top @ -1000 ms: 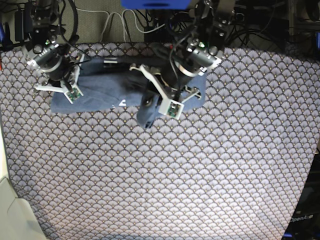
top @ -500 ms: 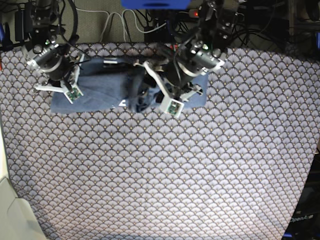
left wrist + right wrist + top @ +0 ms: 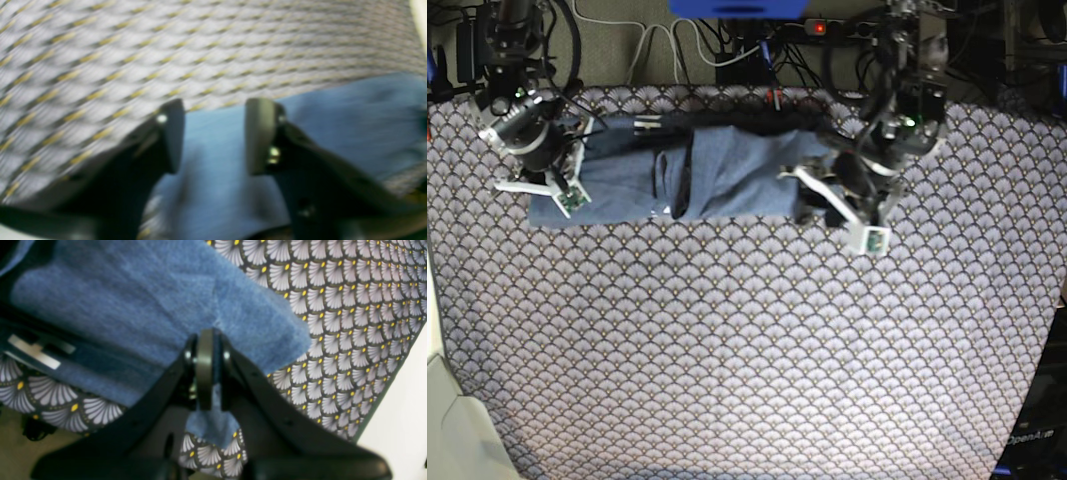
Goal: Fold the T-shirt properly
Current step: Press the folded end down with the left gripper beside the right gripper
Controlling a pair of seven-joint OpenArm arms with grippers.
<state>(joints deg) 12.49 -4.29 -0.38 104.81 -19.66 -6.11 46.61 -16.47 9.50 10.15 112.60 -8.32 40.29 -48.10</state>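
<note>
The slate-blue T-shirt (image 3: 727,170) lies as a wide folded band along the far edge of the table, with a wrinkled fold near its middle. My right gripper (image 3: 537,188), on the left of the base view, is shut on the shirt's left end. The right wrist view shows its jaws (image 3: 208,370) pinching a blue cloth edge (image 3: 133,300). My left gripper (image 3: 819,200) is at the shirt's right end. In the blurred left wrist view it (image 3: 213,133) is open with blue cloth (image 3: 350,110) below and between the fingers, which grip nothing.
A grey-and-tan fan-patterned cloth (image 3: 747,350) covers the table. Cables and a power strip (image 3: 727,40) run behind the far edge. A dark strip with a white label (image 3: 642,125) lies along the shirt's far side. A white surface (image 3: 447,420) sits at the lower left.
My left gripper let go of the lifted fold near the shirt's middle and moved right to the shirt's right end. The fold now lies flat. The right arm barely moved.
</note>
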